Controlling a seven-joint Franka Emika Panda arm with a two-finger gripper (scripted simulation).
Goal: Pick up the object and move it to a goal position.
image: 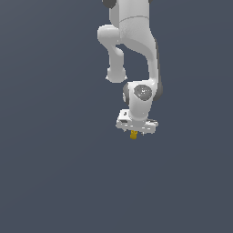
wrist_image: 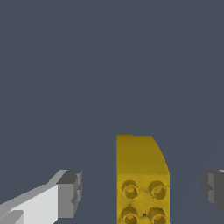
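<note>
Half the yellow block is cropped between gripper fingers.

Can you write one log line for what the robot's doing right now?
gripper: open, fingers either side of block, apart | yellow studded block: between fingers, ungrasped | phase: pre-grasp

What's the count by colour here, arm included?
Yellow: 1, the studded block, sitting between the two fingers with a gap on each side.
White: 1, the arm with its claw directly above the block.
Total: 2
</note>
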